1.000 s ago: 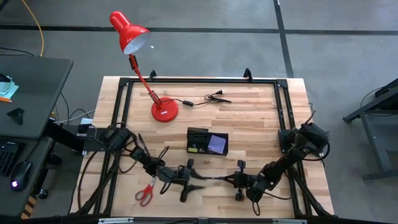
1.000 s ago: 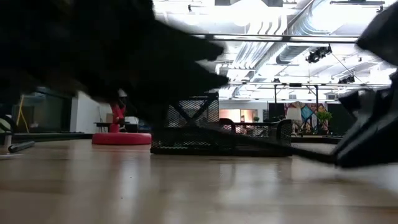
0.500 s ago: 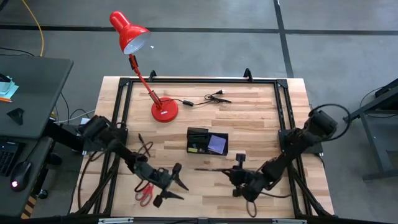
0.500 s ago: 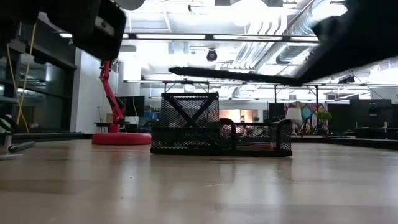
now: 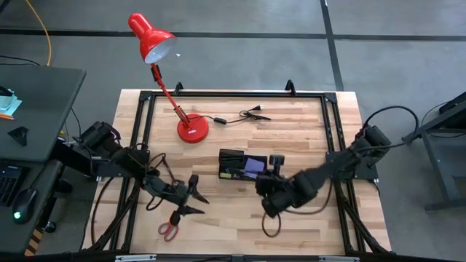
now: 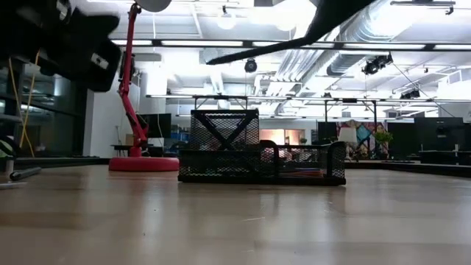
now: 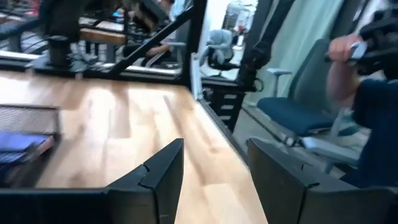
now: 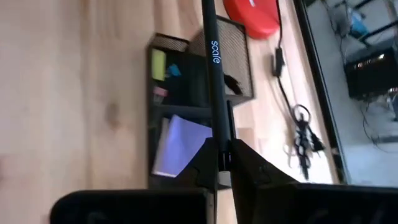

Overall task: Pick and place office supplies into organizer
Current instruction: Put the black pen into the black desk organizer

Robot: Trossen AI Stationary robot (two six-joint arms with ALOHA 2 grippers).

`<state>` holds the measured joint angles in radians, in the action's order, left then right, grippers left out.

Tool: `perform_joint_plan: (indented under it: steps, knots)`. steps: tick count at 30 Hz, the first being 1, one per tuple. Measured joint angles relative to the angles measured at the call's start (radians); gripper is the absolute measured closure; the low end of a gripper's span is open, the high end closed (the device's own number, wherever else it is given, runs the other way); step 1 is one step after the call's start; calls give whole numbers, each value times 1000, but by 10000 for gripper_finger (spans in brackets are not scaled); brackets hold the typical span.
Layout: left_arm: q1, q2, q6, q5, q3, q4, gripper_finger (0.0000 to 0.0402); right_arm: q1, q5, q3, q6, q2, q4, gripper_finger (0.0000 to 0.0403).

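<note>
Holding: right claw (image 8: 219, 163) is clamped on a black pen (image 8: 211, 74), up off the table (image 5: 306, 138) right by the organizer (image 5: 242, 166).
Pen: sticks out past the fingertips, pointing over the organizer's taller mesh end.
Left claw (image 5: 191, 198): part open with nothing in it, hanging over the front-left part of the table.
Scissors (image 5: 169, 230): red handles, flat on the table just in front of the left claw.
Organizer: mid-table, purple pad (image 5: 254, 167) sitting in its right compartment.
Lamp (image 5: 191, 129): red base behind the organizer, cable (image 5: 244, 114) just beyond.
</note>
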<state>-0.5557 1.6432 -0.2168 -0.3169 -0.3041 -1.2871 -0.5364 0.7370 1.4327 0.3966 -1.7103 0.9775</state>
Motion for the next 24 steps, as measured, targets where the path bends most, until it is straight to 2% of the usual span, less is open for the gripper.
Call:
perform_joint_plan:
  steps: [10,13,18,24]
  knots:
    - [7,-43,-36,-116,125,3,236,197,-198,117,-132,0,91,399]
    - [6,-43,-59,-180,143,3,236,242,-238,141,-153,0,137,399]
    - [6,-43,-74,-199,146,-4,236,300,-307,176,-161,0,231,399]
    - [6,-43,-45,-209,146,-4,236,347,-401,185,-190,0,259,400]
